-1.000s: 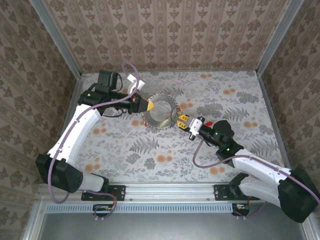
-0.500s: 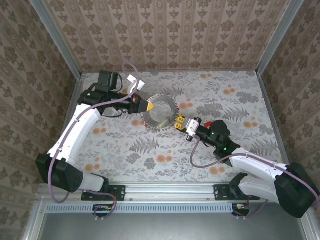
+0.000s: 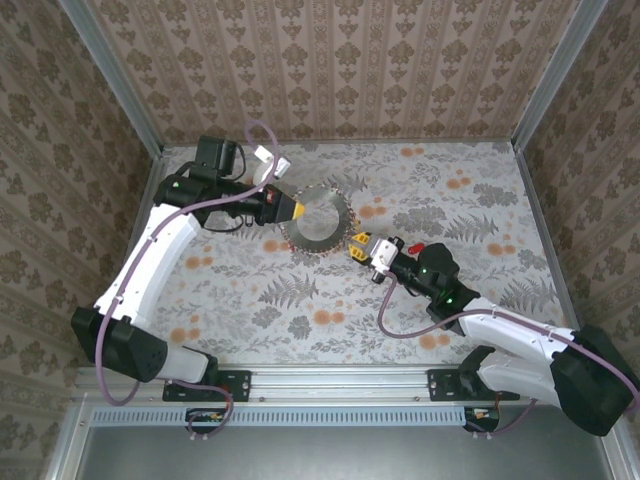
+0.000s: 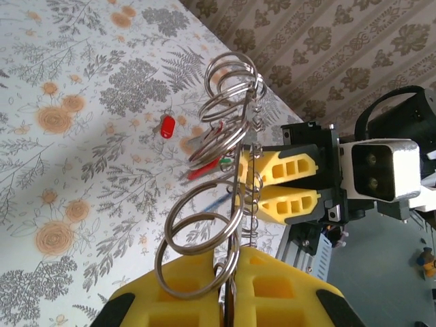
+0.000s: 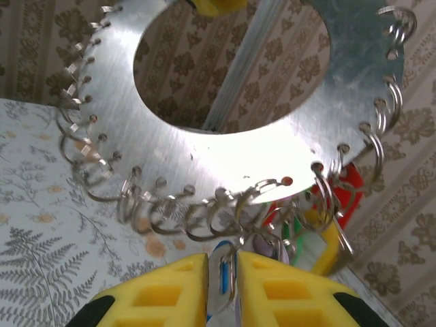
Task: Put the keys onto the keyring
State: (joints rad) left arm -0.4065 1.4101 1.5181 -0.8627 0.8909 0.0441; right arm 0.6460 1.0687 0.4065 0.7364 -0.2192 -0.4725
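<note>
The left gripper [image 4: 227,300] has its fingers pressed together on the rim of the keyring [image 5: 204,153]. It holds the ring tilted above the table [image 4: 61,170], so the fringe of small loops hangs free and the far rim faces the other arm. That pose reads as a fixture: one arm steadies the ring while the other does the fine work.

The right gripper [image 5: 222,269] sits just under the ring's lower rim, its fingers part open around a loop, with a blue key [image 5: 222,278] hanging beyond them (a sliver of metal with blue on it; I judge it a key, though little shows).

Just beside it, keys [image 5: 323,221] with red, green and yellow heads already hang from the rim, so the task looks partly done. A red tag [image 4: 167,126] lies on the table, apart from the ring, probably waiting its turn.

The next move likely calls for the right gripper to close on that loop. A small tilt of the ring could make it miss.
</note>
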